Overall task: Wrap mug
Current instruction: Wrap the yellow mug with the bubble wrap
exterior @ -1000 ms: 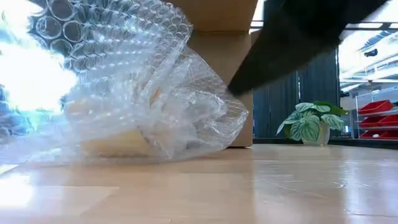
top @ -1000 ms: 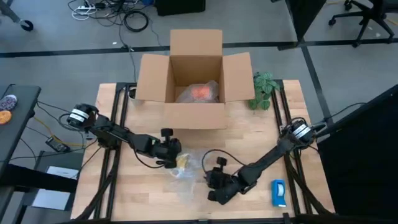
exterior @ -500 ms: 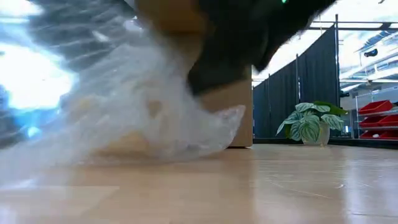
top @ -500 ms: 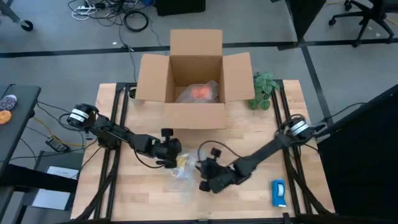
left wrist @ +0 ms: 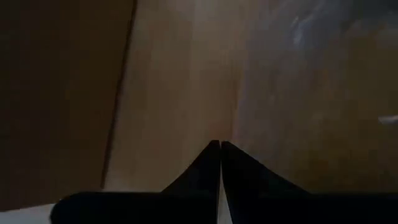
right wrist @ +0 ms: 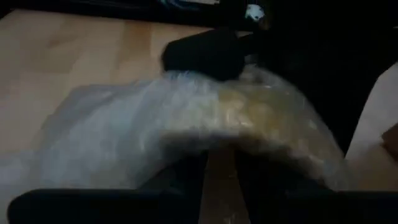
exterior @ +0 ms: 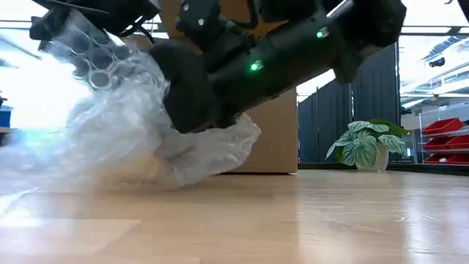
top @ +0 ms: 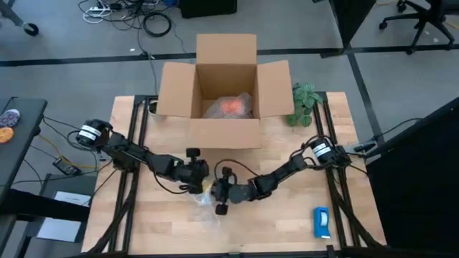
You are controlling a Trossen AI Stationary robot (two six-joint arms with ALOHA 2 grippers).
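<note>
A bundle of clear bubble wrap (top: pixel 209 186) with a yellowish thing inside lies on the wooden table (top: pixel 165 222), between my two grippers. My left gripper (top: pixel 199 178) is on its left side, shut on the wrap. From the right, my right gripper (top: pixel 219 195) has its fingers slightly apart, right at the bundle (right wrist: pixel 205 124). The orange mug (top: pixel 231 106) lies in bubble wrap on the floor of the cardboard box (top: pixel 226 125), far from both grippers. My left gripper holds the wrap's upper edge (exterior: pixel 77 40), raised above the bundle. The rest of the wrap slopes down to the table. Its wrist view shows only the shut fingertips (left wrist: pixel 211 152), not the place of contact. My right gripper comes level from the table's right and meets the bundle's right side (exterior: pixel 220 143). The wrap lies over its fingertips (right wrist: pixel 186 171) and hides them, so I cannot tell whether anything lies between them. The bundle rests on the table.
The open cardboard box stands at the far middle, flaps spread. A small green plant (top: pixel 305 104) is at its right. A flat blue-and-white object (top: pixel 320 221) lies near the right front corner. Bare wood lies in front of the bundle.
My right gripper has swept toward the table's left edge and slightly farther, from bare wood up against the bundle. The wrap's loose right end has been pushed in toward the bundle. My left gripper has kept still.
</note>
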